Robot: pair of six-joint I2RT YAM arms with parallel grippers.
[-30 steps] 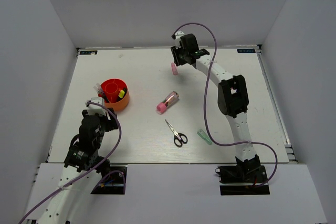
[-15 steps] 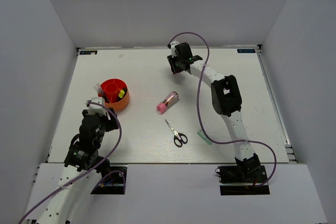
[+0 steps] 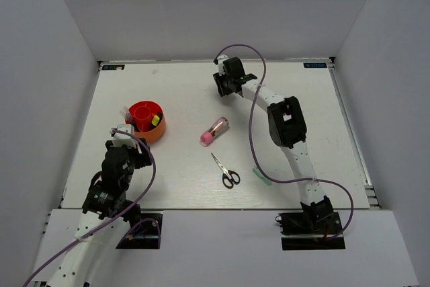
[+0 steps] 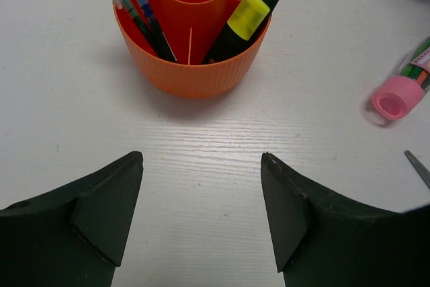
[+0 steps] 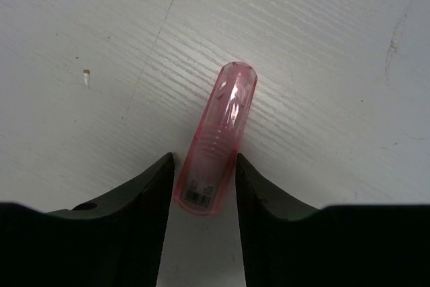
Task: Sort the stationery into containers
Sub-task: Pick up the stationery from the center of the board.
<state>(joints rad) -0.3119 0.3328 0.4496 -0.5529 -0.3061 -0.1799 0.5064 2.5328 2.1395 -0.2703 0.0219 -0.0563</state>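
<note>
A small pink capsule-shaped piece point(image 5: 225, 112) lies on the far part of the table. My right gripper point(image 5: 203, 157) is open, its two fingers close on either side of the capsule's near end. From above, that gripper point(image 3: 225, 89) hides the capsule. The red-orange pot point(image 3: 146, 120) holds a yellow-capped highlighter point(image 4: 245, 17) and several pens point(image 4: 138, 11). My left gripper point(image 4: 201, 159) hovers open and empty just short of the pot point(image 4: 191, 72). The pink tube point(image 3: 213, 131), the scissors point(image 3: 225, 171) and a pale-green capsule point(image 3: 262, 175) lie mid-table.
The pink tube point(image 4: 398, 95) and a scissor tip point(image 4: 418, 166) show at the right of the left wrist view. White walls close in the table on three sides. The right arm's purple cable point(image 3: 252, 119) loops above the table's centre right.
My right gripper has come down over the pink capsule, which lay in the open beside it a second ago. The left arm has not moved.
</note>
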